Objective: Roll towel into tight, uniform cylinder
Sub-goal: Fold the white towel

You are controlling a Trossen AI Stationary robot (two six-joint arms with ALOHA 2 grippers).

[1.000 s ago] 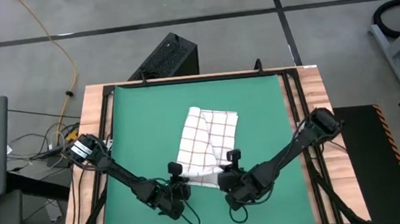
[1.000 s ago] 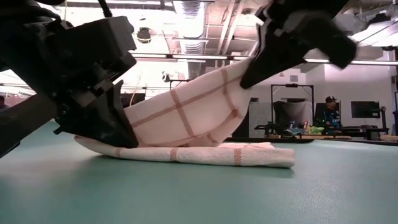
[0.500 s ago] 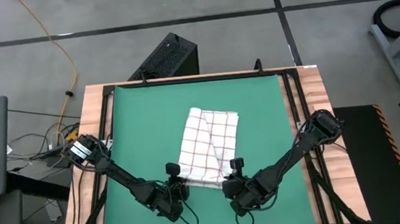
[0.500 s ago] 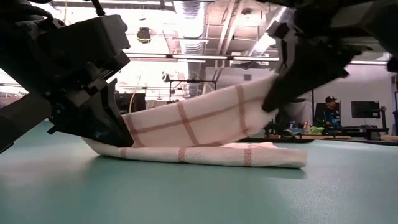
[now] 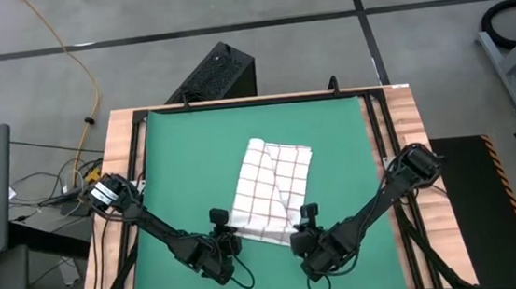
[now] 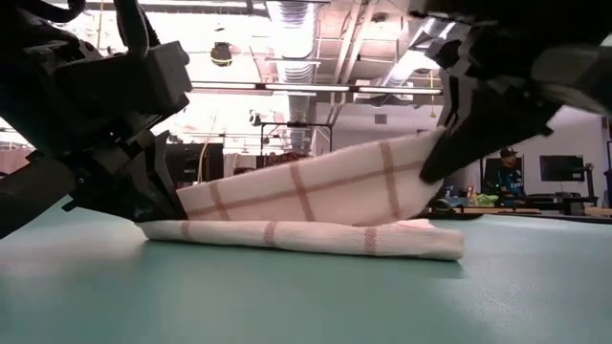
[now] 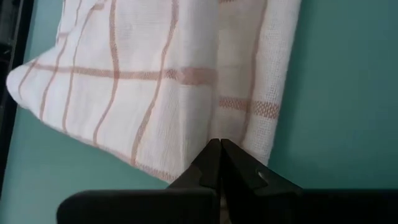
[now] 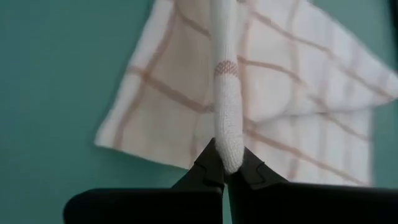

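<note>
The white towel with thin red checks (image 5: 273, 186) lies on the green mat (image 5: 175, 161), folded over itself. Its lower layer (image 6: 316, 239) rests flat on the mat, and its upper layer (image 6: 306, 189) is raised at the near end between my two grippers. My left gripper (image 5: 224, 232) is shut on the towel's near left corner. My right gripper (image 5: 307, 228) is shut on its near right corner. The raised layer also shows in the left wrist view (image 7: 124, 93) and the right wrist view (image 8: 261, 93). My left gripper pinches the raised layer's near edge at its left corner (image 7: 210, 138) between its two fingers, coming slanting from the near side. The cloth there is just above the mat. My right gripper pinches the near edge at its right corner (image 8: 229, 155) between its two fingers, slanting from the near side. The corner is lifted clear, higher than the left one, and the cloth runs taut away from the fingers as a narrow ridge.
A black frame (image 5: 139, 117) borders the mat on a wooden table. Bare mat lies to the left, right and far side of the towel. The room behind shows in the low view, with a seated person (image 6: 507, 172) far off.
The right gripper has drawn the towel's near right corner toward the table's near edge and come down, the left one staying almost still. The raised layer has dropped from steep to a shallow slope and is stretched wider between the grippers; the lower layer stays on the mat.
</note>
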